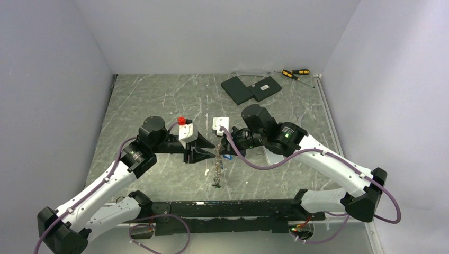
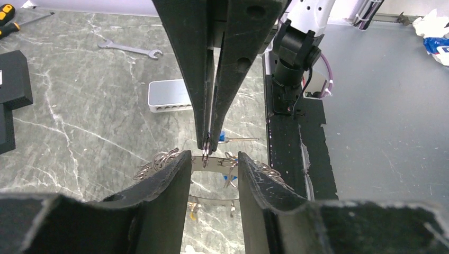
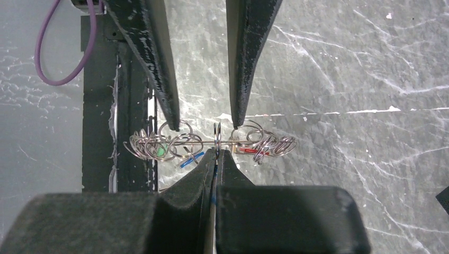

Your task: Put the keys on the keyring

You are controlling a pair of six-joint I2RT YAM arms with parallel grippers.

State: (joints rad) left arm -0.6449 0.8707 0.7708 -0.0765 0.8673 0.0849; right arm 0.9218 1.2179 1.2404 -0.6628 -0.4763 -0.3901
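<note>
The right gripper [image 3: 217, 153] is clamped tight, fingers pressed together on the thin wire of the keyring [image 3: 201, 142], pinching it right at the middle. And there is the left gripper [image 3: 205, 127] coming in from the opposite side, jaws parted, one finger on each side of that pinch point, the tips down by the wire loops. Whether those tips actually touch the metal cannot be told.

From the left wrist view the same meeting shows: the left gripper [image 2: 214, 154] partly open, the right gripper [image 2: 207, 145] dropping in between as a closed black wedge, the keyring [image 2: 204, 164] running across the gap.

The keys [image 3: 161, 152] bunch along the ring in two clusters, green and blue flecks on one side of the pinch, red on the other.

From above, both arms meet over the middle of the marbled table [image 1: 159, 106], and the keyring [image 1: 217, 170] dangles below the fingertips. Farther out, a pale slab [image 2: 169, 95] sits behind, a spanner [image 2: 129, 49] beyond it, two black pads [image 1: 251, 88] and the screwdrivers [image 1: 295, 73] at the far edge.
</note>
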